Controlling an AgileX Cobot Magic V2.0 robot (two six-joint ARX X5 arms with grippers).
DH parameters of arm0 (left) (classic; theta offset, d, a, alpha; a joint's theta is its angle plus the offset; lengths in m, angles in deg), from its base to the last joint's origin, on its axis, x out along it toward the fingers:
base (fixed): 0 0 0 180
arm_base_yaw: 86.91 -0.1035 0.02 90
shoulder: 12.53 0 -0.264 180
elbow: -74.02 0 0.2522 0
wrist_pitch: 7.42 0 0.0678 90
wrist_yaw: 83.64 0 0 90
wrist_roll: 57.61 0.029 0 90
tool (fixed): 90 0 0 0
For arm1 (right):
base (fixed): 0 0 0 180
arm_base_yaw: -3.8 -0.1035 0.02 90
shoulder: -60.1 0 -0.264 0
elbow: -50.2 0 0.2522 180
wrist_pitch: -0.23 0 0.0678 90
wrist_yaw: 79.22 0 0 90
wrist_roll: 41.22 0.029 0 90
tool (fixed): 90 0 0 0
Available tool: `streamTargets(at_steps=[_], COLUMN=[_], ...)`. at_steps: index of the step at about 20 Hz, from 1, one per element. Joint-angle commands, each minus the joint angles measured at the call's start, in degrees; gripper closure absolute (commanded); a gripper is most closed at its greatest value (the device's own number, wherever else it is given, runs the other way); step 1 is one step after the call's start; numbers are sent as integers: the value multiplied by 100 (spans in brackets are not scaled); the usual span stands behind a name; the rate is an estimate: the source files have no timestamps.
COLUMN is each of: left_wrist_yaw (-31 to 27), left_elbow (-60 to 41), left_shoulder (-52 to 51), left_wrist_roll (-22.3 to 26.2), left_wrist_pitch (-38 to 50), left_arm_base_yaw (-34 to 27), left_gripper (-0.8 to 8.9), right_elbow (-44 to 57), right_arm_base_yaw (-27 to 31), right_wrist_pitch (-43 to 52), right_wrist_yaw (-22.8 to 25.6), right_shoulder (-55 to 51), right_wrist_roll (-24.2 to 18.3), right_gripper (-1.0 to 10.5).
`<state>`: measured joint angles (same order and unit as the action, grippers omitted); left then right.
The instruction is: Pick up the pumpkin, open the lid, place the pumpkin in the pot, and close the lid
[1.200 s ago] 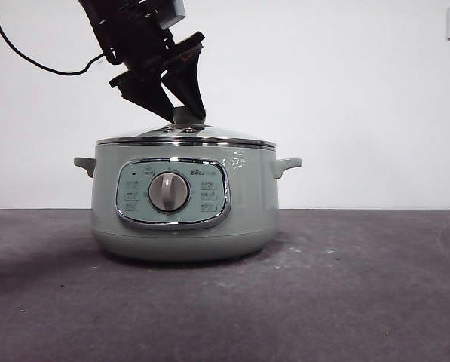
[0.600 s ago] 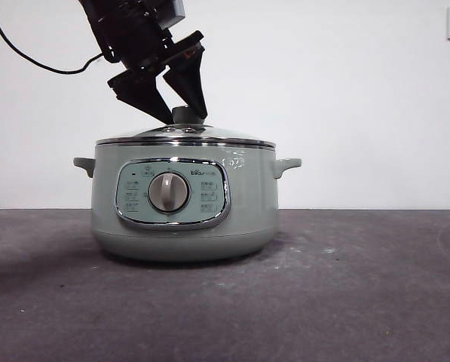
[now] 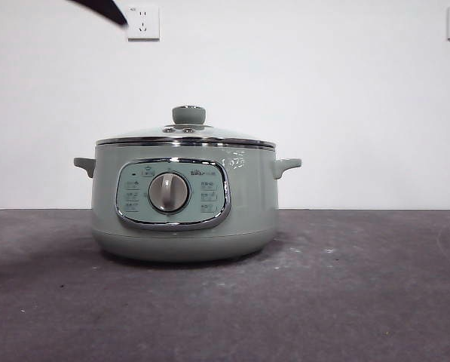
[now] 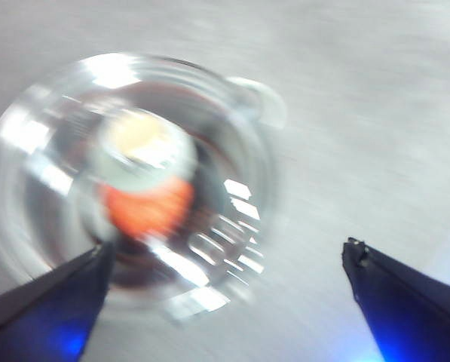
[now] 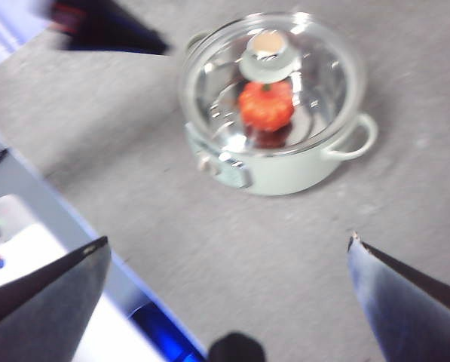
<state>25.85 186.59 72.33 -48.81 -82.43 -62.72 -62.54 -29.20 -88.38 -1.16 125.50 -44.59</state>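
The pumpkin [image 5: 267, 105] was enclosed in the pot [image 3: 183, 204] under the seated lid [image 3: 185, 136], so the left gripper [image 4: 225, 294] and right gripper [image 5: 228, 290] were held clear, jaws spread and empty.

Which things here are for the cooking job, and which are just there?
For the job:
pot
lid, closed on the pot
pumpkin, inside under the lid
left hand, open, empty
right hand, open, empty

Just there:
table
wall sockets

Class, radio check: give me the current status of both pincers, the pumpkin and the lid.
Left pincer open, empty, above the pot. Right pincer open, empty, high and off to the side. Lid seated on the pot, pumpkin inside. Nothing in the way.
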Motion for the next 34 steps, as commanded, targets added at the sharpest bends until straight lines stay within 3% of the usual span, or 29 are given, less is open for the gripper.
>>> streamTargets(at_steps=[1, 4, 6, 28, 34], left_wrist_yaw=[306, 315, 317, 214, 111], left_elbow=[-7, -7, -7, -7, -107], left_shoulder=[-444, -979, -1233, -1443, -2157], left_wrist_roll=[24, 24, 28, 142, 503], left_wrist_pitch=[-428, -828, -957, -1036, 280], left_arm_base_yaw=[24, 24, 24, -9, -892], left_gripper=[497, 812, 822, 817, 817], right_elbow=[24, 24, 24, 24, 24], right_arm_base_yaw=[-11, -9, -9, -7, -7], right_wrist_pitch=[-160, -372, -372, -363, -363], right_wrist_yaw=[-212, -310, -315, -273, -273], right_shoulder=[79, 151, 153, 131, 127], right_wrist_roll=[52, 50, -24, 92, 92], right_gripper=[394, 686, 977, 946, 946])
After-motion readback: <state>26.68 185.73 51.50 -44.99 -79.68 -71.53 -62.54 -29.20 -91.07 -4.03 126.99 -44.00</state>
